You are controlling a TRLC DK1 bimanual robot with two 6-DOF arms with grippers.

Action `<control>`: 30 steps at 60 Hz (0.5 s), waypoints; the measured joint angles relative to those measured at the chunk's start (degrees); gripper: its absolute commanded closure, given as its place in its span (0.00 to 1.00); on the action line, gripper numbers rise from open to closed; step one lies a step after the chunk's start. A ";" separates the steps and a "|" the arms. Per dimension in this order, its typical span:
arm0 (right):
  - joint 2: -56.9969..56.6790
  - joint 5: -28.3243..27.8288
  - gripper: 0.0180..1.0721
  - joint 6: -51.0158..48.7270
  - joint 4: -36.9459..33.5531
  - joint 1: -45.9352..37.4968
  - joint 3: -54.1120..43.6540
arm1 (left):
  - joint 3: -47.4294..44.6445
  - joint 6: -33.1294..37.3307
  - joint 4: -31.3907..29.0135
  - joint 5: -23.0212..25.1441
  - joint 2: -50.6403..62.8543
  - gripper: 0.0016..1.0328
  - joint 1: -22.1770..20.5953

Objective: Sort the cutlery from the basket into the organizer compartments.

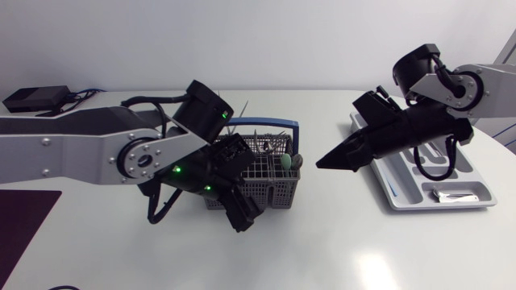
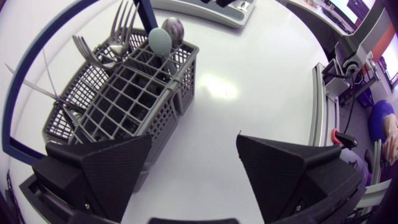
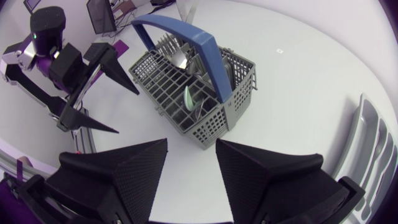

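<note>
The grey basket (image 1: pixel 266 193) stands mid-bench (image 1: pixel 347 242), with forks (image 2: pixel 121 25) and a pale green spoon (image 2: pixel 160 40) upright in its cells, handy for plucking from above. Our left tool (image 2: pixel 194 138) hangs at the basket's 6 o'clock, spread and empty, probably there to brace it. Our right tool (image 3: pixel 191 143) points in from 3 o'clock, its fingers slightly parted and holding nothing. We judge it is lined up for a pick. The organizer (image 1: pixel 401 201) lies farther out at 3 o'clock, close to that arm for short drop-offs.
</note>
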 measured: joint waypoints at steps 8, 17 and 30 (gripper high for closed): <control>2.89 -0.04 0.51 4.15 1.07 1.60 2.12 | 0.72 0.00 0.09 0.00 2.21 0.09 -0.13; 6.23 -0.02 0.61 8.63 3.85 2.73 3.54 | 1.55 -0.22 1.60 0.20 3.28 0.09 -0.13; 9.64 -0.02 0.77 11.93 5.62 3.26 3.98 | 1.77 -0.46 3.23 0.68 4.57 0.09 -0.28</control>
